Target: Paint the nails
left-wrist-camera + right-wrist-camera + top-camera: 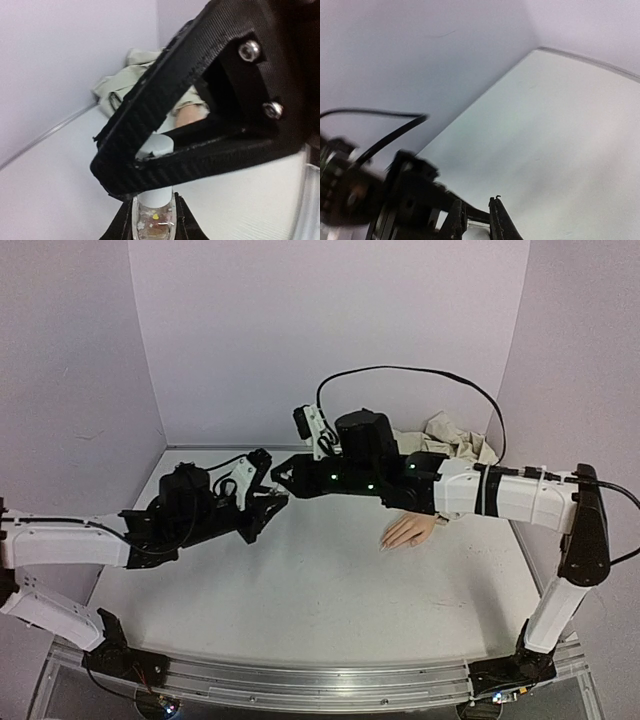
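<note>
Black fingers are meeting above the white surface in the top view, where our left gripper is reaching in from the left and our right gripper is stretching across to sit just over it. The mannequin hand is lying palm down well to the right of them, with its beige sleeve bunched behind. The nails at its fingertips are pointing toward the near left and are too small for us to judge.

From the left wrist, we are seeing our left gripper clamped on the small clear bottle, holding it upright, while the right gripper's fingers are pinching its white cap.

From the right wrist, our own fingers are pressing on that pale cap at the bottom edge, though most of it is hidden.

We are judging this to be the cap-opening step. To do it well, we are wanting the left grip holding firm and level. The right wrist should be turning about the cap's own axis, then lifting straight up so that any brush beneath is clearing the neck without dripping.
</note>
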Motion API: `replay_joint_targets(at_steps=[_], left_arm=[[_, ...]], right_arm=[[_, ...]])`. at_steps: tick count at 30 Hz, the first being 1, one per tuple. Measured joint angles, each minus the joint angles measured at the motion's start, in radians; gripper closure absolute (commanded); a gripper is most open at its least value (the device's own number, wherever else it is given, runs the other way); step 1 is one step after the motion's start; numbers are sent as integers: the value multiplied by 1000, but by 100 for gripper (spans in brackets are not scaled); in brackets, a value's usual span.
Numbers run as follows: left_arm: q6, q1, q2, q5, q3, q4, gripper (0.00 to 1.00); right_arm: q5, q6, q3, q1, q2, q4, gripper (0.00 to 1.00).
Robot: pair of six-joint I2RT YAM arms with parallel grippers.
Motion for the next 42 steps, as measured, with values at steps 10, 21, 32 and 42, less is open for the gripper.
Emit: replay_joint_targets(at_steps=[10,21,32,42], left_arm=[[120,15,387,-290,183,220,100],[53,13,322,-154,181,146,100],[-160,157,169,382,188,-42,100],[-283,234,164,779,219,-76,100]], right_arm=[[568,157,145,7,135,-102,71],[-18,25,79,-192,71,-113,11],[-623,-121,69,-303,35,-104,14],[-872,-77,127,-298,93,-24,36]])
